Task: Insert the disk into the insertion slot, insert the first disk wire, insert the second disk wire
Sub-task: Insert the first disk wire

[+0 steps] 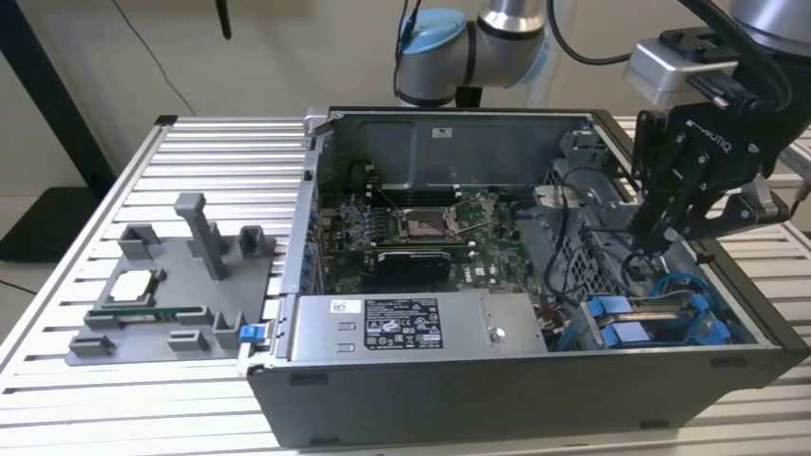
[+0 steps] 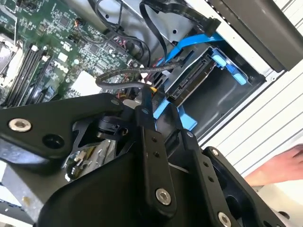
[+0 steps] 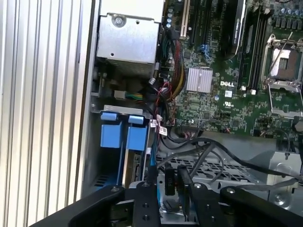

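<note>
Hard bits first: the black robot gripper (image 1: pixel 652 245) blocks much of both wrist views w/ its own body, and we can't tell whether it's clamped on anything or slack. A small dark block (image 3: pixel 169 182) sits at its tip in the first wrist view, but we can't make out what it is. The flat silver-grey disk in a bright blue plastic carrier (image 2: pixel 191 80) shows edge-on only, label hidden. It sits inside the grey sheet-metal insertion slot (image 2: pixel 222 100) at the case corner, blue tabs facing out. The gripper hangs inside the open computer case, over the drive cage near the slot (best seen in the exterior view). It's close to a black braided cable (image 2: pixel 118 75) looping beside the green motherboard (image 3: pixel 222 104); contact w/ the cable is unclear. A person's hand (image 2: pixel 284 165) is cut off at the frame edge, outside the case over the pale slatted table (image 1: pixel 216 142).
</note>
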`<action>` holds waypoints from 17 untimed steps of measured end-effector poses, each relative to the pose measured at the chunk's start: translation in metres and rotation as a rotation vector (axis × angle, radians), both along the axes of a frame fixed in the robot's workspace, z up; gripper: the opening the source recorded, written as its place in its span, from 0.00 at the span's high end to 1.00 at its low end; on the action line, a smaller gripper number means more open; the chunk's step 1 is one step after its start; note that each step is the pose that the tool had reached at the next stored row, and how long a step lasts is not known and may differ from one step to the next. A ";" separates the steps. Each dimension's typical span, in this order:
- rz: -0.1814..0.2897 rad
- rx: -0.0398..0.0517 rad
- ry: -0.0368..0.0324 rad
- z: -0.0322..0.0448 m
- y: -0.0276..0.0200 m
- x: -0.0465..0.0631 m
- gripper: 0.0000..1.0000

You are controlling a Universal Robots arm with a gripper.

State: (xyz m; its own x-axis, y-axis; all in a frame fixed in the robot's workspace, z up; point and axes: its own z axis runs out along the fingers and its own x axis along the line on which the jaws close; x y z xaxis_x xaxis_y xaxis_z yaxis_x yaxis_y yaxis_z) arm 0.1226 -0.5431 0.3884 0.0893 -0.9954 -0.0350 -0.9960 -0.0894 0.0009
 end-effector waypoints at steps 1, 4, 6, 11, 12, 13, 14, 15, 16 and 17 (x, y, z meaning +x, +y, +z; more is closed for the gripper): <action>0.000 0.0005 -0.0005 -0.0005 -0.0003 0.000 0.00; 0.001 0.0005 -0.0114 -0.0022 -0.0003 0.000 0.00; 0.002 0.0020 -0.0210 -0.0036 -0.0003 0.000 0.00; 0.002 0.0056 -0.0272 -0.0047 -0.0002 0.000 0.00; 0.002 0.0082 -0.0278 -0.0048 -0.0002 0.000 0.00; 0.002 0.0129 -0.0282 -0.0050 -0.0002 0.000 1.00; 0.002 0.0165 -0.0286 -0.0050 -0.0001 0.000 1.00; 0.002 0.0199 -0.0289 -0.0051 -0.0001 0.000 1.00; 0.001 0.0230 -0.0292 -0.0052 -0.0001 0.000 1.00; 0.001 0.0251 -0.0294 -0.0052 -0.0001 0.000 1.00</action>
State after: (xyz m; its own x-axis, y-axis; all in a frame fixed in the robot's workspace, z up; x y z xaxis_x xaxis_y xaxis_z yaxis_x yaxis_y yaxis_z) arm 0.1222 -0.5432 0.3832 0.0921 -0.9941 -0.0573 -0.9954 -0.0904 -0.0307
